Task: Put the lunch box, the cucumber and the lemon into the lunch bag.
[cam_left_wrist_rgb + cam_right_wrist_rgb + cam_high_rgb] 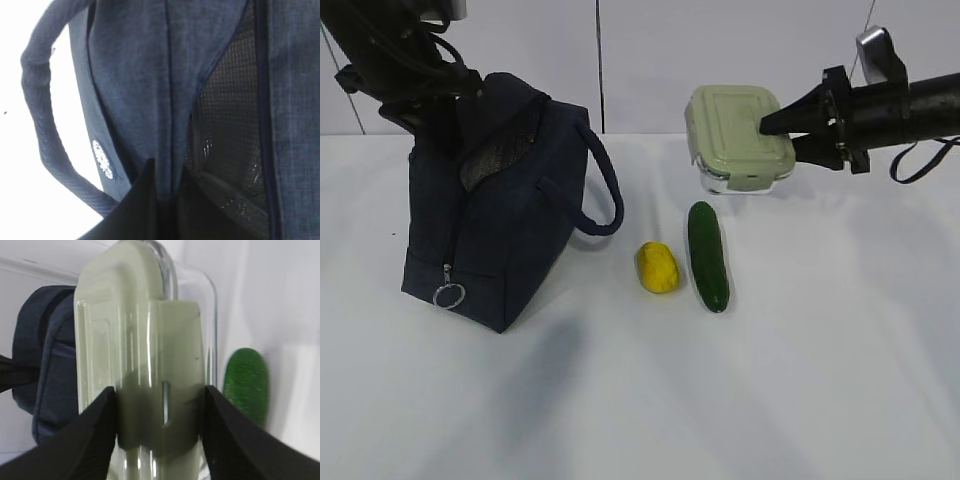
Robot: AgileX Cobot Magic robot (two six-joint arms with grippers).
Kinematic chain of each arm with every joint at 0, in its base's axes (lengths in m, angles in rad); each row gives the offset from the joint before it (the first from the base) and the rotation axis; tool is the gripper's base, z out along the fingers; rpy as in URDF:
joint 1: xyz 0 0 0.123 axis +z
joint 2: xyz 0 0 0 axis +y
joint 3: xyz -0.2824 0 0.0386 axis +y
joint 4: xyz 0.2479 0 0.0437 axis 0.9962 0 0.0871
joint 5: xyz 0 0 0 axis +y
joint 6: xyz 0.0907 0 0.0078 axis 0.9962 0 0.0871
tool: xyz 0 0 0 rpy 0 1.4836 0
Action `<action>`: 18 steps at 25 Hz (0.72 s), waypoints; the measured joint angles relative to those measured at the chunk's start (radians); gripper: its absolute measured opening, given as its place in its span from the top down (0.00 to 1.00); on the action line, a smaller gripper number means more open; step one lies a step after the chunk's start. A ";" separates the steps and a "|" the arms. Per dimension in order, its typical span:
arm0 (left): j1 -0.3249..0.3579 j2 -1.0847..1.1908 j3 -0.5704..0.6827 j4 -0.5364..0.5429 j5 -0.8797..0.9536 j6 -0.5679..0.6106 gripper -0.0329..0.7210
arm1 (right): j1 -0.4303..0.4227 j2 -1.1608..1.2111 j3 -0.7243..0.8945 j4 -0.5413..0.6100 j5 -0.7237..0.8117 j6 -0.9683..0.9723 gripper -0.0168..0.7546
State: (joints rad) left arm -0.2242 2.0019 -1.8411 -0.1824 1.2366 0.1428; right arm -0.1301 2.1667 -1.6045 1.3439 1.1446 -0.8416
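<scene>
The navy lunch bag (pixel 500 220) stands at the left with its top zipper open and the lining showing. My left gripper (pixel 458 98) is shut on the fabric at the bag's top edge; in the left wrist view the fingers (pixel 167 185) pinch a fold of the bag (pixel 135 75). My right gripper (pixel 775 125) is shut on the lunch box (pixel 735 135), holding it tilted above the table with a finger on each side (pixel 160 410) of the sage lid (pixel 135 330). The cucumber (pixel 707 255) and the lemon (pixel 658 267) lie side by side on the table below the box.
A silver ring pull (pixel 449 295) hangs at the bag's front lower corner. One loop handle (pixel 605 190) sticks out toward the lemon. The white table (pixel 800 380) runs to a white back wall. The right wrist view also catches the bag (pixel 45 355) and the cucumber (pixel 245 382).
</scene>
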 joint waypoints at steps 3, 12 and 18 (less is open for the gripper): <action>0.000 0.000 0.000 0.000 0.000 0.000 0.95 | 0.052 0.000 -0.040 0.000 0.004 0.022 0.47; 0.000 0.000 0.000 0.000 0.000 0.000 0.95 | 0.192 0.000 -0.117 0.014 0.023 0.055 0.47; 0.000 0.000 0.000 0.000 0.000 0.000 0.95 | 0.253 0.000 -0.119 0.021 0.025 0.057 0.47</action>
State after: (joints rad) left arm -0.2242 2.0019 -1.8411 -0.1824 1.2366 0.1428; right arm 0.1227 2.1667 -1.7234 1.3651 1.1700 -0.7843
